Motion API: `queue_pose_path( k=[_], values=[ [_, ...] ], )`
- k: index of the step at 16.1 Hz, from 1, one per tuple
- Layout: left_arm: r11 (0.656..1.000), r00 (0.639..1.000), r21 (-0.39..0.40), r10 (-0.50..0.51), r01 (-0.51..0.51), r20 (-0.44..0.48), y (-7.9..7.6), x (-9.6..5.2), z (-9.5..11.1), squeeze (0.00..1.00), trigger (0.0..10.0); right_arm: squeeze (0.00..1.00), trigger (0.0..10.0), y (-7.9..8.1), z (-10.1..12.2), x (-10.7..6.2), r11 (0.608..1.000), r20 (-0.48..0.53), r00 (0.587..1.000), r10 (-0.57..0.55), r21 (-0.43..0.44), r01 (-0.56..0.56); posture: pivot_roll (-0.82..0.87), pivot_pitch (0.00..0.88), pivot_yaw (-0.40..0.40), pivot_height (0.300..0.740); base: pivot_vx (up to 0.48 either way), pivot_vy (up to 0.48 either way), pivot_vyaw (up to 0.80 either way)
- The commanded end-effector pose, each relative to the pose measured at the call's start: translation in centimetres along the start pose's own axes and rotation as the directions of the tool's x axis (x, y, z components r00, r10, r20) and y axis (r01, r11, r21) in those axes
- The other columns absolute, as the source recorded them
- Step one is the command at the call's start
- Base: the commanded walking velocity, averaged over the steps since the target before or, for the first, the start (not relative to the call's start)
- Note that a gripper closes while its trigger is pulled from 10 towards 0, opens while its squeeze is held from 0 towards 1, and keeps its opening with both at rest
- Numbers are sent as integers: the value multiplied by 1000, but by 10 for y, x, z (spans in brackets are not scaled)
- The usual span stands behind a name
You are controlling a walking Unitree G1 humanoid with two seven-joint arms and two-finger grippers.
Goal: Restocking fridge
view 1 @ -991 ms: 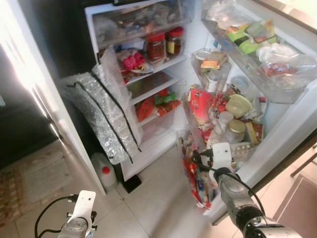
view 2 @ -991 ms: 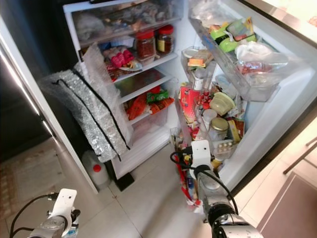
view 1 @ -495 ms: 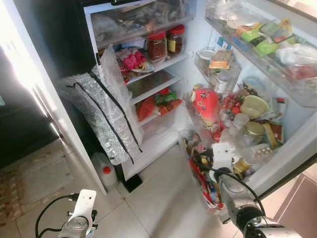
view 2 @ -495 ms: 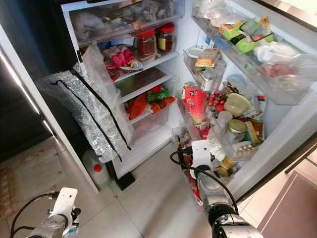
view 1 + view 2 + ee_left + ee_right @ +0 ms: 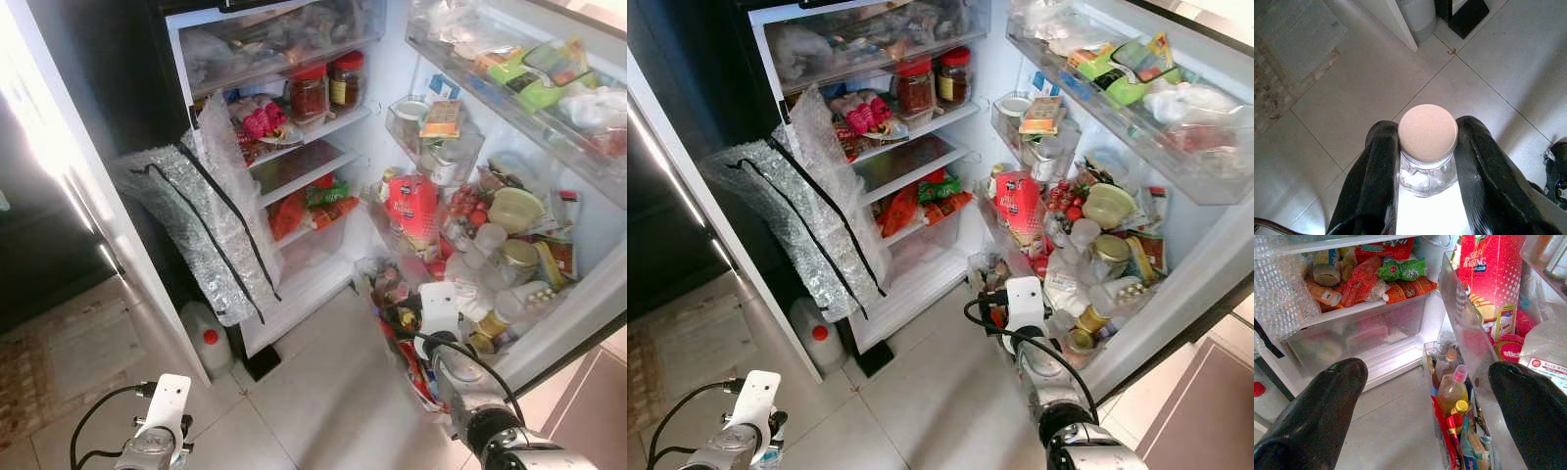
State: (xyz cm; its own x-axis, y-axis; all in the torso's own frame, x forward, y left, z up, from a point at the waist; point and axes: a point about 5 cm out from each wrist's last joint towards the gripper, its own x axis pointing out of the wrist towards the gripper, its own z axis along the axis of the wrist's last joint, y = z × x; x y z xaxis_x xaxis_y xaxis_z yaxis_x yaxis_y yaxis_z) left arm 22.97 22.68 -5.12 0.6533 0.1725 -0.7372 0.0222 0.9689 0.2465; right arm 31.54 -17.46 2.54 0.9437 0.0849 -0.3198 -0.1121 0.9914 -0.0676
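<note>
My left gripper (image 5: 1427, 129) is low over the tiled floor at the lower left, shut on the neck of a clear bottle (image 5: 1427, 169) with a pale cap. The fridge (image 5: 294, 166) stands open, its shelves packed with jars (image 5: 309, 93) and food packets. My right gripper (image 5: 1425, 368) is open with nothing between its fingers, close to the lowest door bin (image 5: 1476, 431), which holds several bottles (image 5: 1452, 387). A red carton (image 5: 1488, 279) stands in the door bin above it. My right arm (image 5: 460, 382) reaches in from the lower right.
A silver bubble-wrap bag (image 5: 201, 230) leans out of the fridge's left side. A white jug with a red cap (image 5: 206, 338) stands on the floor below it. The clear crisper drawer (image 5: 1361, 338) is shut. A rug (image 5: 59, 362) lies at the left.
The fridge door and its bins have swung further to the right, opening wider. Both arms have barely moved.
</note>
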Motion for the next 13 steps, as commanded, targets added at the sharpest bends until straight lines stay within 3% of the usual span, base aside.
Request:
queue_pose_path(
  k=[1,13],
  values=[
    [1000,1000,31,-5,5,-9,1,0,-1,0,10000,0,10000,-1,-9,-3,1000,-33,999,-3,-4,3,32,10,-55,740,0,0,0],
    [1000,1000,28,0,0,-8,1,0,-1,0,10000,0,10000,-3,-12,-5,1000,-51,999,-4,-5,4,34,21,-56,740,0,-46,0]
  ],
)
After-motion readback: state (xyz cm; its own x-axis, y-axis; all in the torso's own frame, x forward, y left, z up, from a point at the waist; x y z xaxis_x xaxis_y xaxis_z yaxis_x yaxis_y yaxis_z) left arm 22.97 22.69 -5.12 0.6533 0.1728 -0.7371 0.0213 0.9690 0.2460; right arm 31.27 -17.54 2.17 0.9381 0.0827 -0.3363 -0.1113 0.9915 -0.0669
